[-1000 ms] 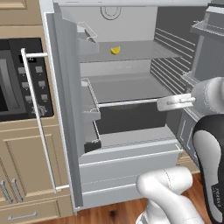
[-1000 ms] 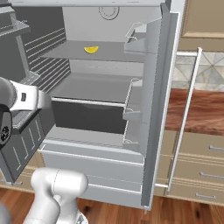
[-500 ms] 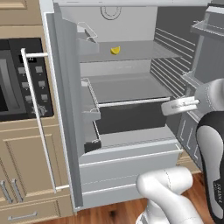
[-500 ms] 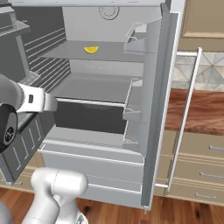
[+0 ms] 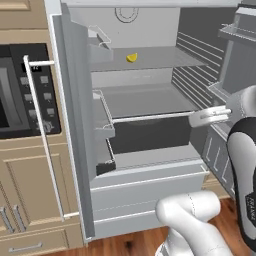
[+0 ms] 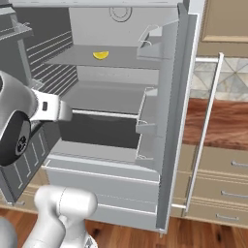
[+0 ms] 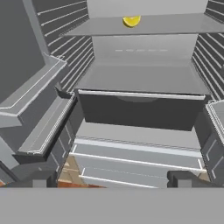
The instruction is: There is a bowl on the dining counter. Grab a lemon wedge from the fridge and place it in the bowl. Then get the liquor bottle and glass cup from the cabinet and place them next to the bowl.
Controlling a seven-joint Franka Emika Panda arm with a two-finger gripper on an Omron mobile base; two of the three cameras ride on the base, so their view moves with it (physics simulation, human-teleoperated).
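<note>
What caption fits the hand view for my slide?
Open gripper faces the open fridge, with the lemon wedge on the upper shelf.

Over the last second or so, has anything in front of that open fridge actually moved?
Only the arm. Its end effector, open and holding nothing, has drifted sideways toward the fridge's right-hand door, still level with the middle shelf. The lemon wedge stays untouched on the upper shelf, and the fridge doors stand open as before.

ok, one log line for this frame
phase: reach for lemon wedge | fridge: doors open | lemon wedge: upper shelf, untouched | gripper: open, empty, in front of middle shelf, below wedge
</note>
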